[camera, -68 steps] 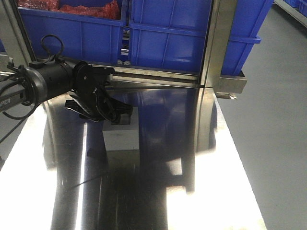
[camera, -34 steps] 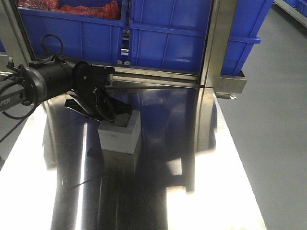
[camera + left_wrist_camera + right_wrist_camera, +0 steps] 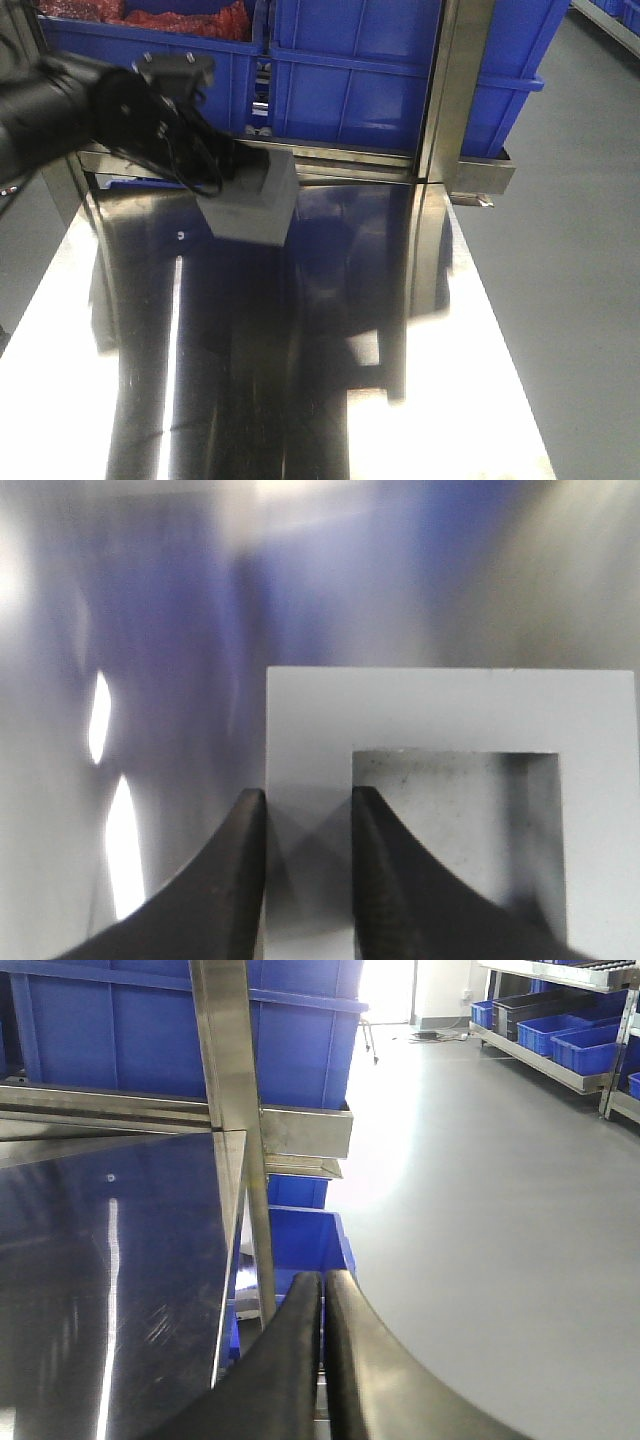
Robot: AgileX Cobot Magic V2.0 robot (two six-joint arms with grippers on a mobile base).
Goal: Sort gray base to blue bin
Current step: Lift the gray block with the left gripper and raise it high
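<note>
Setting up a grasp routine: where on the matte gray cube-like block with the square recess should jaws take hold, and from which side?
Pinch one wall of the matte gray cube-like block, coming from its recessed face: one jaw inside the square recess, one on the outer side. The wall is thin and flat-sided, as the left gripper shows.

The gray base (image 3: 252, 205), a matte cube with 1 square recess, hangs tilted above the bench (image 3: 350, 400), 1 recess wall pinched in the left end effector (image 3: 308, 800). The deep blue bin (image 3: 360, 90) stands behind it, higher up.
</note>
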